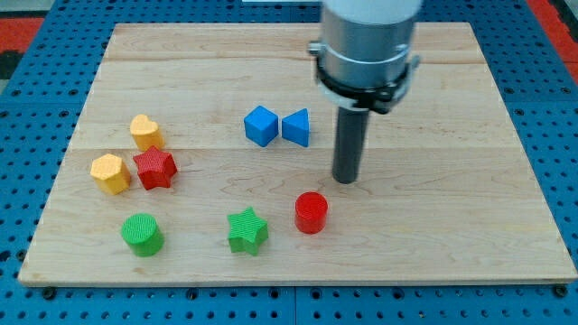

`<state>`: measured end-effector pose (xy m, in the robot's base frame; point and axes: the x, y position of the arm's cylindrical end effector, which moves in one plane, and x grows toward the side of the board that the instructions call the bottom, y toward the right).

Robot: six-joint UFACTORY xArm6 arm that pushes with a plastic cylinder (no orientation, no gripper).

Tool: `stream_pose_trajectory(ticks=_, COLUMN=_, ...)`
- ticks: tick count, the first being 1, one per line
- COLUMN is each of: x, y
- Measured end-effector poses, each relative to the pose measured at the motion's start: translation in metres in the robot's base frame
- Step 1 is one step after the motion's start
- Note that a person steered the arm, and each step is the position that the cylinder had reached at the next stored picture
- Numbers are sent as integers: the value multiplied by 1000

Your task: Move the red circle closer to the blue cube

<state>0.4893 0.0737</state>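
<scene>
On the wooden table (506,135), my tip (345,180) stands just beyond and right of the red circle (311,212); no pincer shows. The blue cube (260,125) lies farther left. The circle, seemingly light, rigid plastic, should slide if pushed low from its near-right side.

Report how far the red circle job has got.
Done: nothing visible; the red circle sits near the view's bottom, well apart from the blue cube. In hand: my tip stands just above and to the right of the circle, not touching it. Left: get below the circle and push it up and left toward the cube, which sits beside the blue triangle.
</scene>
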Motion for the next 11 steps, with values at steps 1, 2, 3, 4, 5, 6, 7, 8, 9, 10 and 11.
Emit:
stream_pose_trajectory(ticks=1, x=0, y=0)
stream_pose_trajectory(ticks=2, x=3, y=4)
stream_pose_trajectory(ticks=3, x=48, y=33)
stream_pose_trajectory(ticks=4, x=77, y=21)
stream_pose_trajectory(ticks=5, x=77, y=-41)
stream_pose_trajectory(ticks=6, x=55, y=-98)
stream_pose_trajectory(ticks=7, x=16, y=-112)
stream_pose_trajectory(ticks=8, x=30, y=-111)
stream_pose_trajectory(ticks=9, x=52, y=-75)
stream_pose_trajectory(ticks=10, x=30, y=-43)
stream_pose_trajectory(ticks=11, x=3, y=-76)
